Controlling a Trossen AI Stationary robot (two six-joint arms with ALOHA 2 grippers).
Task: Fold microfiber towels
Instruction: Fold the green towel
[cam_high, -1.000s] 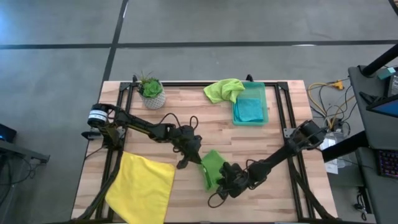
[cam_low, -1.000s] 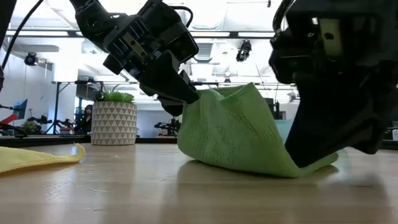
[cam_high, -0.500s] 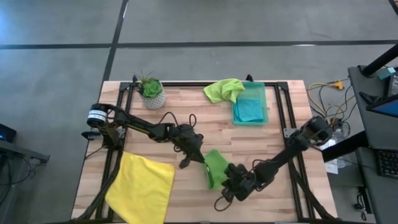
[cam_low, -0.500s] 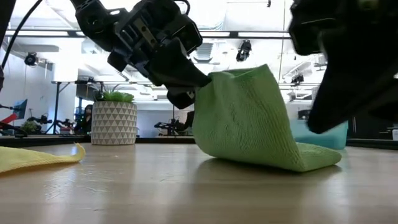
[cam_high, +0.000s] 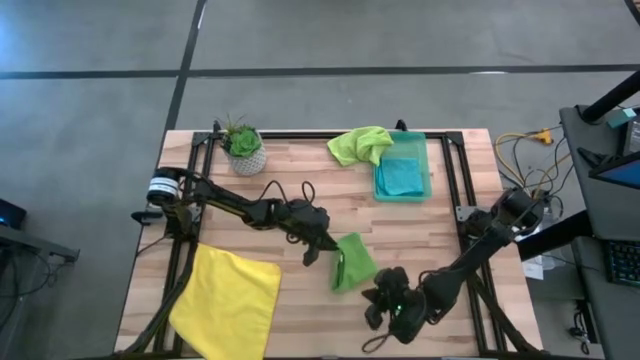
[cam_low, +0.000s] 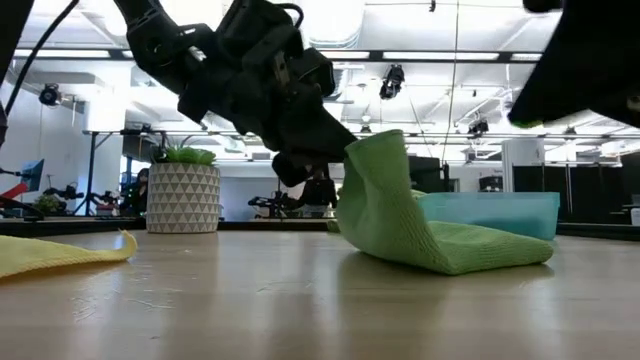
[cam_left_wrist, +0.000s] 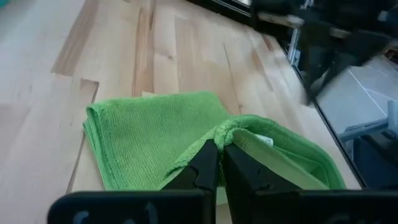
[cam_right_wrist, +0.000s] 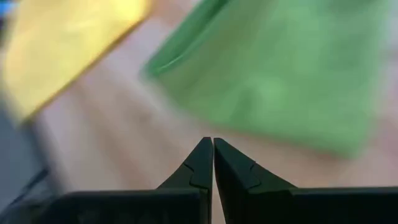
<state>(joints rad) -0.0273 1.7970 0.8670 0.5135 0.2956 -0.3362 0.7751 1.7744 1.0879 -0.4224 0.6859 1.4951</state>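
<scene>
While one lime green towel (cam_high: 352, 261) is held up by an edge near the middle of the tabletop (cam_high: 420, 225), the step in hand is judged to be the carrying-over of a fold. That edge is pinched in the closed left gripper (cam_high: 326, 245), seen in the left wrist view with its fingertips shut on a raised, doubled hem (cam_left_wrist: 219, 144), while the lower layer lies flat on the wood. In the low view the cloth (cam_low: 420, 225) stands up from the pinch and curves down to a flat part resting on the tabletop. The right gripper (cam_high: 385, 308) is at about five o'clock from the towel, apart from it, with its fingers closed on nothing. The yellow towel (cam_high: 228, 298) lies spread at eight o'clock, overhanging the near edge; the second lime towel (cam_high: 360, 144) is heaped at one o'clock against the green bin (cam_high: 426, 165), in which the teal towel (cam_high: 400, 175) lies. A potted plant (cam_high: 243, 148) stands at eleven o'clock. For the next move, the lifted edge would probably need to be carried across and laid on the opposite edge, square to it, before the grip is let go; the free corner may need steadying by the right gripper.
</scene>
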